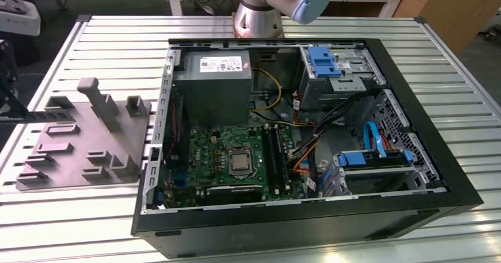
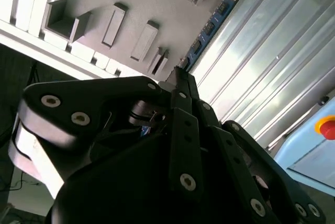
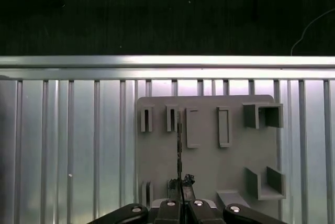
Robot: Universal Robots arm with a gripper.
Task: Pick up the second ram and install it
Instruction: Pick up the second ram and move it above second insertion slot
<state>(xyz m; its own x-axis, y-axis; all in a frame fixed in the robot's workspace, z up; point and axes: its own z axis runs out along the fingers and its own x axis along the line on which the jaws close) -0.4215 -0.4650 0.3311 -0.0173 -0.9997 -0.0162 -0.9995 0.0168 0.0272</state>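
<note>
My gripper (image 2: 178,80) is shut on one end of the second ram (image 2: 212,25), a thin blue-green board with black chips. In the first wrist view the ram (image 3: 179,150) shows edge-on as a dark line running out from the gripper (image 3: 181,195) over the grey fixture tray (image 3: 209,166). In the exterior view the gripper (image 1: 6,115) is at the far left edge, and the ram (image 1: 43,115) reaches level across the tray's (image 1: 70,157) back part. I cannot tell whether the stick touches the tray. The green motherboard (image 1: 227,151) with its black slot rails (image 1: 274,151) lies inside the open computer case.
The open black case (image 1: 297,216) fills the table's middle and the exterior view's right, holding a grey power supply (image 1: 211,81), blue drive brackets (image 1: 376,157) and cables. Upright blocks (image 1: 102,101) rise from the tray. The ribbed metal table (image 1: 102,34) surrounds both.
</note>
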